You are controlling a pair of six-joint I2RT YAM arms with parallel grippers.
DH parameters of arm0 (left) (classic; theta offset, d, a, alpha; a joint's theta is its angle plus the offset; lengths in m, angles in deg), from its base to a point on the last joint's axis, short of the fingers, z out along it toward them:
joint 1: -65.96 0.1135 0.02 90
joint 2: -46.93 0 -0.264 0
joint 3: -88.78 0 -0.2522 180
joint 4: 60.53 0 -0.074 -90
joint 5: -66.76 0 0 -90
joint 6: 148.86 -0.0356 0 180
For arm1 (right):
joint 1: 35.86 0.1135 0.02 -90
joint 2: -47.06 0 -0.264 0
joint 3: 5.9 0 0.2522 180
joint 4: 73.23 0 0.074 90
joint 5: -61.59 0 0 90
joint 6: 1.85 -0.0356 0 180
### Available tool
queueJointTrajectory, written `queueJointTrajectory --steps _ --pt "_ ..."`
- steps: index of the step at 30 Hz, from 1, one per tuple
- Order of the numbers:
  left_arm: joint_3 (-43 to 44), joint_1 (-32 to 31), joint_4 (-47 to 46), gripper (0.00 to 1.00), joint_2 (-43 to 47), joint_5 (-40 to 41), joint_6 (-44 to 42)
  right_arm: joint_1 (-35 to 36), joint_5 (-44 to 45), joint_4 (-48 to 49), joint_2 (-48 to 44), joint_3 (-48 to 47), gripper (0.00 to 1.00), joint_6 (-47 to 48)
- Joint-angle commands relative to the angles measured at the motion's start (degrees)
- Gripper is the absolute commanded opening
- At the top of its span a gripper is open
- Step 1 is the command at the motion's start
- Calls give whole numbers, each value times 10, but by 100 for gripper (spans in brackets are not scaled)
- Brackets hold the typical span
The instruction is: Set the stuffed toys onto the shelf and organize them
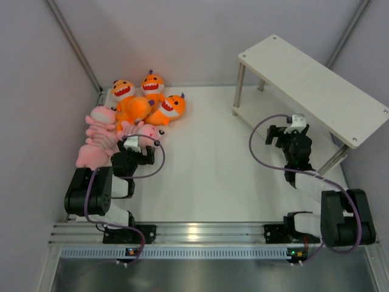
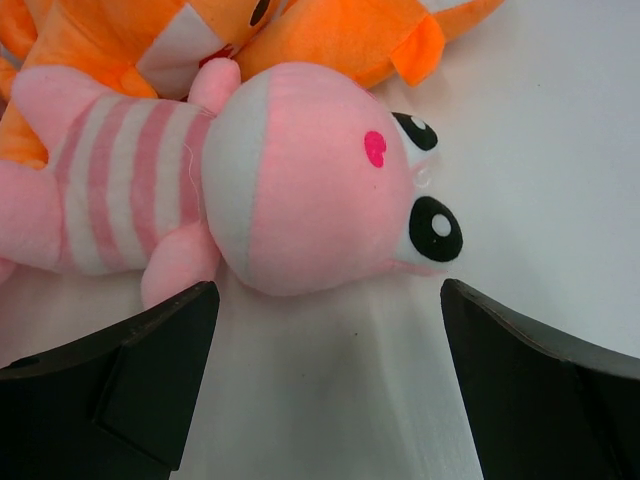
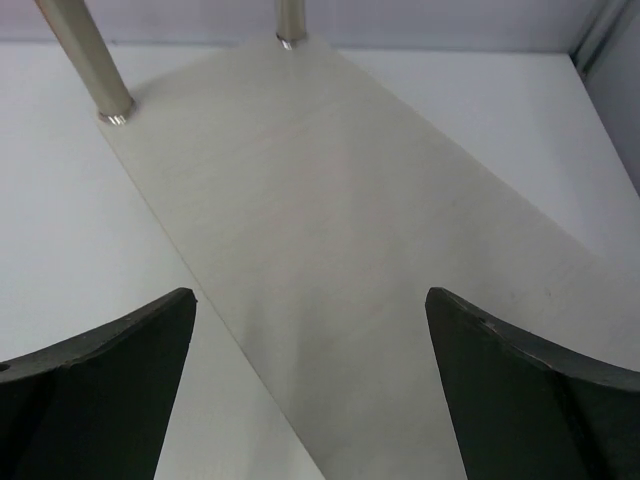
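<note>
Several orange shark plush (image 1: 149, 100) lie in a heap at the back left, with pink striped plush (image 1: 97, 137) beside them near the left wall. My left gripper (image 1: 138, 141) is open and empty, just short of one pink striped plush (image 2: 270, 190) that lies on its side with its face to the right. Orange plush (image 2: 330, 40) lie behind it. The shelf (image 1: 313, 85) stands at the back right. My right gripper (image 1: 287, 135) is open and empty, over the near edge of the shelf's lower board (image 3: 340, 230).
Grey walls close in the left, back and right sides. The shelf's silver legs (image 3: 85, 60) stand on the white table (image 1: 200, 158). The arm bases sit on a metal rail (image 1: 200, 234) at the near edge.
</note>
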Motion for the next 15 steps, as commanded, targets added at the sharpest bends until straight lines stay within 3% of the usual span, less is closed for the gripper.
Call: queueJointTrajectory --steps 1,3,5,6,7,9,11,13,15 --pt "-17 -11 -69 99 19 9 -9 11 -57 -110 -56 -61 99 -33" --pt "-22 -12 -101 98 32 24 -5 29 -52 -119 -82 -61 99 -29" --pt "27 1 62 99 134 32 14 39 -41 -131 -99 -64 99 -28" --pt "45 5 107 93 152 -10 33 53 -38 -142 -115 -70 99 -31" --pt "82 38 140 93 146 -13 50 61 -36 -145 -121 -74 99 -31" --pt "109 42 234 89 135 -67 23 92 -34 -163 -139 -88 100 -19" --pt "115 38 267 89 152 -108 -3 119 -12 -185 -150 -102 99 -6" --pt "163 38 376 93 173 -156 -19 164 -5 -241 -158 -140 100 19" --pt "226 37 499 95 161 -152 -35 198 -6 -281 -160 -183 99 22"
